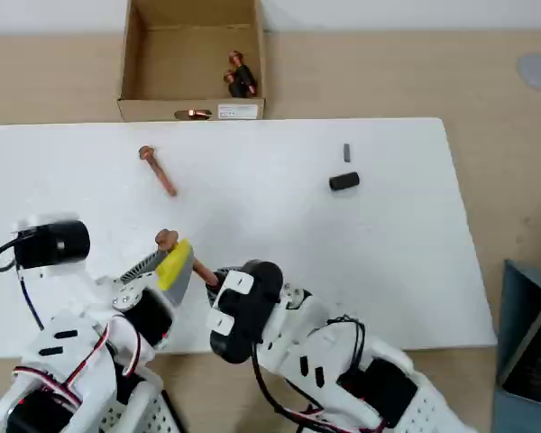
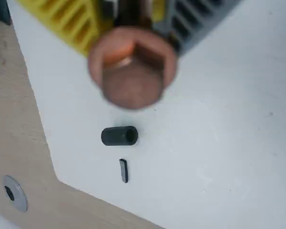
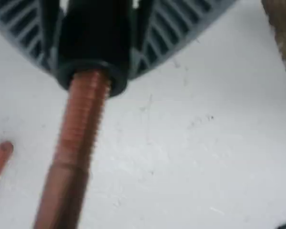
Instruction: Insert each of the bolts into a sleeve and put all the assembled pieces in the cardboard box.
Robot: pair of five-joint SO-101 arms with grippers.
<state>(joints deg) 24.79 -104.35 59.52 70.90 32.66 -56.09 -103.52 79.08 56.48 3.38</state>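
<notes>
Bolt clamped in left jaws enters sleeve clamped in right jaws, near arm-side edge of mat.

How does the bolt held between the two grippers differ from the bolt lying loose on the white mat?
The held bolt is clamped near its head by the left gripper; the loose bolt lies on the white mat, untouched. The held bolt's threaded end sits inside a black sleeve gripped by the right gripper; the loose bolt is bare. Both are copper-coloured with flanged heads.
</notes>
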